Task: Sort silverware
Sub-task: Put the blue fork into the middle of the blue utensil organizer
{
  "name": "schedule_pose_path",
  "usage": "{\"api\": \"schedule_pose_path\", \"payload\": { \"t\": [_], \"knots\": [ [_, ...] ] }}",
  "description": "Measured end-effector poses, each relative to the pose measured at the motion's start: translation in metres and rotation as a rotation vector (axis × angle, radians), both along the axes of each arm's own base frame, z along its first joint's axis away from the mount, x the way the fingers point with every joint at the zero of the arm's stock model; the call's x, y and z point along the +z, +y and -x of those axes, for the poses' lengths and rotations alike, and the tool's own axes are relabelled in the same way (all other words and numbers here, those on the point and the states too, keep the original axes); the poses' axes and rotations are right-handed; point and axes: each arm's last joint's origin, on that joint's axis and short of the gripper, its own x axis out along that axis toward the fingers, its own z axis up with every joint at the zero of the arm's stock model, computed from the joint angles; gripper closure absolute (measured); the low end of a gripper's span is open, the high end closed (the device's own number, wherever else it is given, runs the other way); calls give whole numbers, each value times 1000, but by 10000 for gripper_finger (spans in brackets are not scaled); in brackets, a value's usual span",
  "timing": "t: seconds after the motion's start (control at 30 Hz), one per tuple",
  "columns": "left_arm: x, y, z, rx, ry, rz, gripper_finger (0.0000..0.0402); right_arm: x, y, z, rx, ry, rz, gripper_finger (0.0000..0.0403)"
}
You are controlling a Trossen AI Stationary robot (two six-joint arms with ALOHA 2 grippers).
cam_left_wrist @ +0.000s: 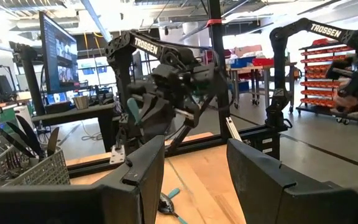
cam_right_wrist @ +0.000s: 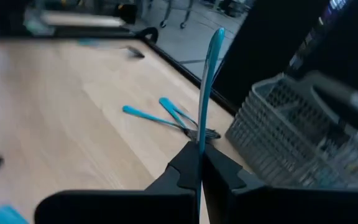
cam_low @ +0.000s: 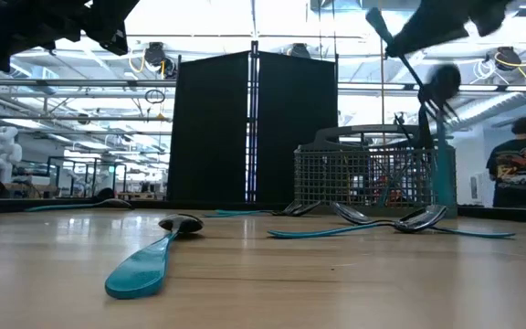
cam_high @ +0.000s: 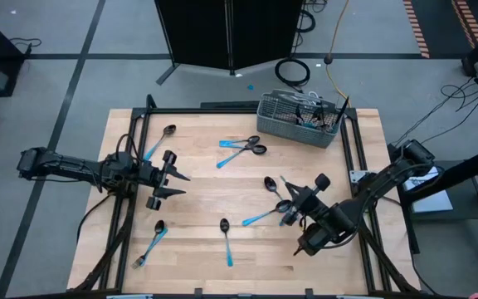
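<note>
Silverware with dark heads and light-blue handles lies flat on the wooden table (cam_high: 197,208): a spoon (cam_high: 163,137) at the far left, a pair (cam_high: 243,148) in the middle, two spoons (cam_high: 270,184) (cam_high: 264,216) right of centre, two spoons (cam_high: 226,241) and a fork (cam_high: 150,242) near the front. My right gripper (cam_high: 293,199) (cam_right_wrist: 201,155) hovers over the right-centre spoons, shut on one blue-handled piece (cam_right_wrist: 209,87), also visible from the left wrist (cam_left_wrist: 132,111). Its head is hidden. My left gripper (cam_high: 177,178) (cam_left_wrist: 194,162) waits open above the table's left part, holding nothing. My right gripper pinches the piece's blue handle (cam_right_wrist: 201,144) between its two fingers, which come slanting from the table's near right. The handle's free end (cam_right_wrist: 217,34) rises out past the fingertips into the air. The gripper hides the head end.
A grey wire-mesh basket (cam_high: 299,119) (cam_right_wrist: 291,137) with several pieces standing in it sits at the table's far right. A dark frame rail (cam_high: 222,108) runs along the far edge. A black panel (cam_low: 254,128) stands behind the table, and a person (cam_low: 519,164) stands in the room at the right.
</note>
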Motion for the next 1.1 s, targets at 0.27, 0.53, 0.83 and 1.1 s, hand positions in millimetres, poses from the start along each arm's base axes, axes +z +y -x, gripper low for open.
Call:
{"api": "schedule_pose_path", "payload": {
  "t": [0.27,0.53,0.83,1.1],
  "knots": [
    [0,0,0,0,0,0,230,2,4,-2,214,414,187,403],
    [0,0,0,0,-1,0,230,3,-4,-12,394,777,504,403],
    [0,0,0,2,-1,0,230,35,-60,-59,393,1138,785,403],
    [0,0,0,7,3,-7,230,41,-149,-73,362,1668,859,403]
  ]
}}
